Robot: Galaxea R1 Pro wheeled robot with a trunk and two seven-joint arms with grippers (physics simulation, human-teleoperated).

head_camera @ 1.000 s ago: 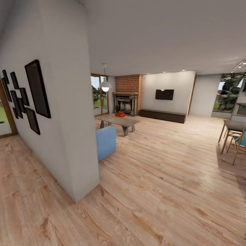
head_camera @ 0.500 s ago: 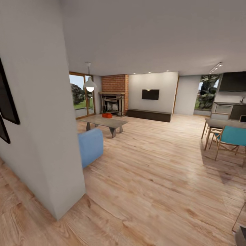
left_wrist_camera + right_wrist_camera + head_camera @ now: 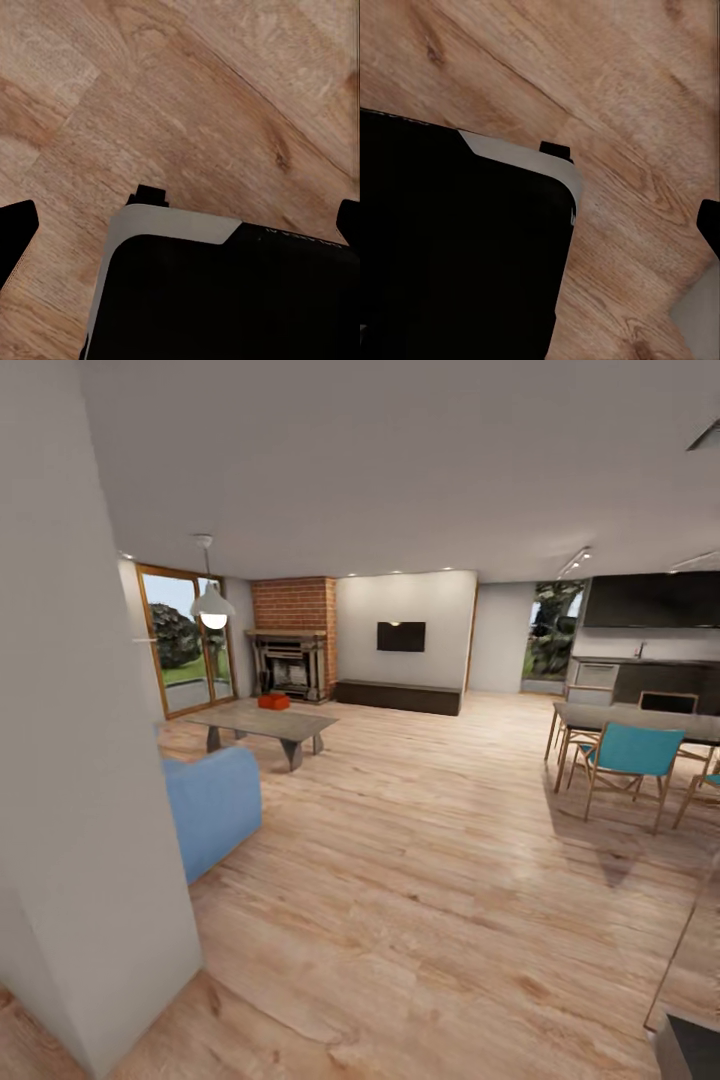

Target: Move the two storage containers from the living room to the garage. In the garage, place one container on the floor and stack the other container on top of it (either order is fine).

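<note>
A small red-orange storage container (image 3: 273, 701) sits on the low grey table (image 3: 300, 726) far off in the living room, in front of the red brick fireplace (image 3: 291, 632). It is too small to tell whether a second one stands with it. In the left wrist view my left gripper (image 3: 184, 225) hangs open over light wood planks, its black fingertips (image 3: 18, 231) at opposite edges, nothing between them. In the right wrist view my right gripper (image 3: 540, 225) is open too, over the same wood floor, with one fingertip (image 3: 709, 225) showing. My dark base lies under both.
A white wall corner (image 3: 80, 780) stands close at the left, with a blue sofa (image 3: 212, 808) just behind it. A dining table (image 3: 640, 722) with teal chairs (image 3: 626, 758) stands at the right. A wall TV (image 3: 401, 636) hangs at the back. Open wood floor (image 3: 420, 860) stretches ahead.
The camera has turned right and moved forward: the picture frames on the left wall have slid out of view and the dining table and kitchen have come in at the right.
</note>
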